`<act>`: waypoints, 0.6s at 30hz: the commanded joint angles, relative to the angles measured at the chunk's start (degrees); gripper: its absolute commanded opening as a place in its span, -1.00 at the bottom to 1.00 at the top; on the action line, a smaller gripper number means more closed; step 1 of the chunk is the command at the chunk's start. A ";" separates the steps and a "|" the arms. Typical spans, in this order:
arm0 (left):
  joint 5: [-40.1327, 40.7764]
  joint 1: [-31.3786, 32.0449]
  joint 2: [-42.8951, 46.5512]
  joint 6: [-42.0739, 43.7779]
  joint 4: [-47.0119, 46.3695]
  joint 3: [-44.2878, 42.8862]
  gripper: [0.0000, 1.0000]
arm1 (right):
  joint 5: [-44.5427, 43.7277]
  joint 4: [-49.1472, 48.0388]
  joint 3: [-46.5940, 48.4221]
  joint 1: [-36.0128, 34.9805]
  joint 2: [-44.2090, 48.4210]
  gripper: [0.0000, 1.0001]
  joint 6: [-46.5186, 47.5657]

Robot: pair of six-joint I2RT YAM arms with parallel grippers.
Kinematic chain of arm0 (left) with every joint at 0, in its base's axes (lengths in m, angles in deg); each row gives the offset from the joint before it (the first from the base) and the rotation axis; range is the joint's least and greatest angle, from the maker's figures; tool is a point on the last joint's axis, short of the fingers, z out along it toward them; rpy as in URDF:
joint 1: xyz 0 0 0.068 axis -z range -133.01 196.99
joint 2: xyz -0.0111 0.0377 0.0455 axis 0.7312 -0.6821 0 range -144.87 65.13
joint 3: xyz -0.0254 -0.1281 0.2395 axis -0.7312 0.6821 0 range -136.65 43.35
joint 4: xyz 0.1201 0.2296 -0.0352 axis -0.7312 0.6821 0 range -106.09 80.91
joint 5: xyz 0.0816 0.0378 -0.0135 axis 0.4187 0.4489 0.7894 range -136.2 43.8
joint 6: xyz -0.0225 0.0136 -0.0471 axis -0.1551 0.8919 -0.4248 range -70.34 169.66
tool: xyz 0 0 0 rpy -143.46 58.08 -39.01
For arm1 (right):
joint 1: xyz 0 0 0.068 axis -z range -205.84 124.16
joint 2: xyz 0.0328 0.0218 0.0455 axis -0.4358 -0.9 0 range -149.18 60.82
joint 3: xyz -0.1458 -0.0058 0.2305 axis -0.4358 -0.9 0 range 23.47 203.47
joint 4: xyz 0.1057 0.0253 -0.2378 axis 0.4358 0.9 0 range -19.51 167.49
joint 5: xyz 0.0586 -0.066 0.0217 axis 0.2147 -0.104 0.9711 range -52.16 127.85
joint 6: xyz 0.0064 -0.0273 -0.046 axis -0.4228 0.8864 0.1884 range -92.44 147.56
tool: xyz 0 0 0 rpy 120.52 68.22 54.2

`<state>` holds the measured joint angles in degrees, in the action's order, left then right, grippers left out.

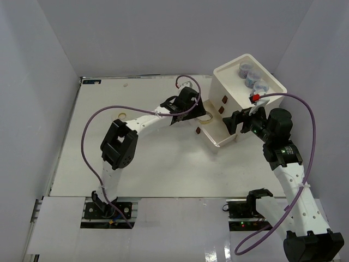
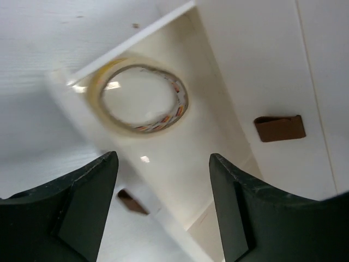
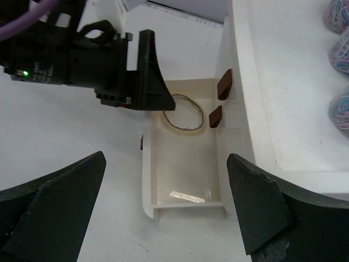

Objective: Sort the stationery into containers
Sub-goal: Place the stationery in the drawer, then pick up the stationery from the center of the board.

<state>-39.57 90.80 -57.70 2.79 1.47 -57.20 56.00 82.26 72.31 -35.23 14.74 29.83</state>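
The white drawer box stands at the back right, with small jars on its tray top. Its bottom drawer is pulled out, and a white tape ring lies flat inside it near the box. The ring shows in the left wrist view and the right wrist view. My left gripper hovers by the drawer's far front corner, open and empty. My right gripper is open and empty above the drawer's inner side. No pens are in view.
Dark red-brown handles sit on the two shut drawers and on the open drawer's front. A small tan loop lies on the table at the left. White walls enclose the table.
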 commanded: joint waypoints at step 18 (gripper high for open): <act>3.83 -41.34 19.74 15.49 4.32 27.61 0.69 | 0.83 -3.77 -1.82 -0.46 0.21 0.96 -0.07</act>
<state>-33.80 50.48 -35.75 16.69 4.49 -29.38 56.24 80.82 70.60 -35.31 14.61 29.83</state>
